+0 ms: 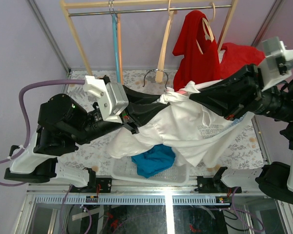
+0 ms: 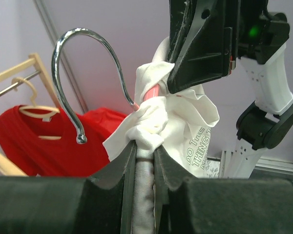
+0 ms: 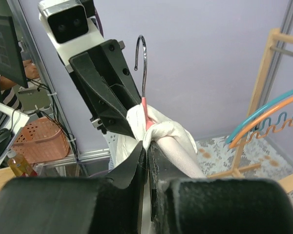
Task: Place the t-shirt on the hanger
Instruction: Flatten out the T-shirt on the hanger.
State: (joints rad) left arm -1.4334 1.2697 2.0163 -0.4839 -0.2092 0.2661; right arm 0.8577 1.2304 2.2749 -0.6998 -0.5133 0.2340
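The white t-shirt [image 1: 185, 126] hangs bunched between my two grippers above the table, with grey print on its front. The pink hanger [image 1: 182, 91] is mostly buried in the cloth. Its pink neck [image 2: 151, 91] and metal hook [image 2: 88, 36] stick out of the collar, as the right wrist view [image 3: 146, 109] also shows. My left gripper [image 1: 162, 99] is shut on a fold of the t-shirt [image 2: 154, 122] just below the neck. My right gripper [image 1: 191, 96] faces it, shut on the t-shirt [image 3: 178, 139] from the other side. The hanger's arms are hidden but for a short piece of one.
A wooden rack [image 1: 78, 34] stands at the back with a light blue hanger [image 1: 117, 48], a beige wooden hanger [image 1: 163, 48] and red garments [image 1: 193, 48]. A blue cloth [image 1: 154, 161] lies in a white basket [image 1: 121, 176] at the table's front edge.
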